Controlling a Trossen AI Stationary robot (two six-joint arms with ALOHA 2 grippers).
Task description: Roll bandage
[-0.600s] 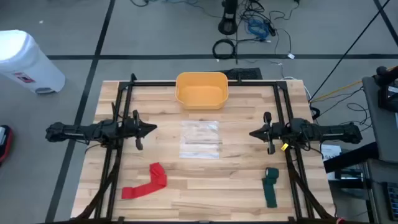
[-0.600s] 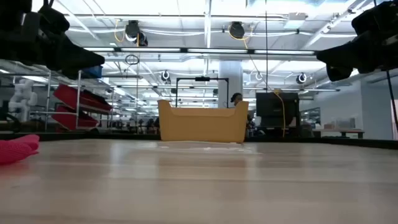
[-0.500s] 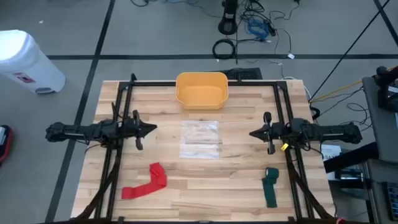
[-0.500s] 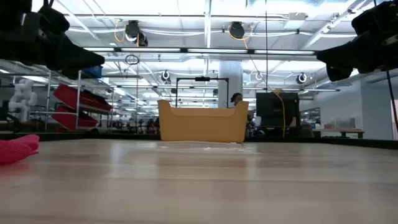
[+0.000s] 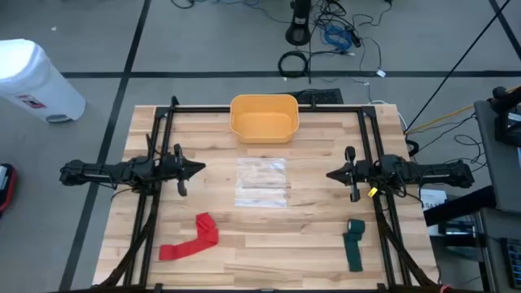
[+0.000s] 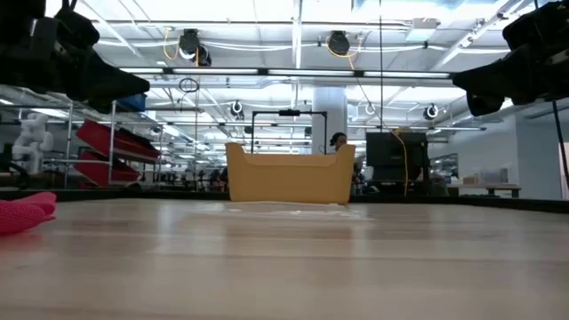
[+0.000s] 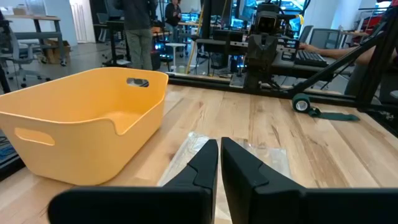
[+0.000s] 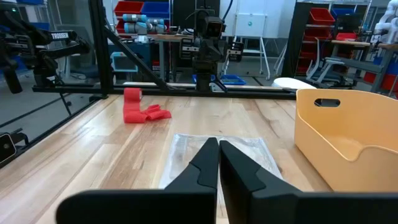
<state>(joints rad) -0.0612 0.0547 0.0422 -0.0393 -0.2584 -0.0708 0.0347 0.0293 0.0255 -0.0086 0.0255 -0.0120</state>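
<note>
You've got both arms parked above the table: left gripper [image 5: 200, 169] and right gripper [image 5: 330, 174] pinched together, holding nothing. Red bandage [image 5: 190, 240] near-left, green bandage [image 5: 354, 244] near-right (green hidden in low view). Clear bag [image 5: 262, 181] centre, faint; bin [image 5: 263, 118] behind it.

Around your wooden table [image 5: 309, 236] you have a grey floor [image 5: 203, 49] crossed by dark lines, a white bin [image 5: 37, 81] off its far left corner, tangled cables [image 5: 330, 37] behind, and bright ceiling lights [image 6: 293, 13] overhead
</note>
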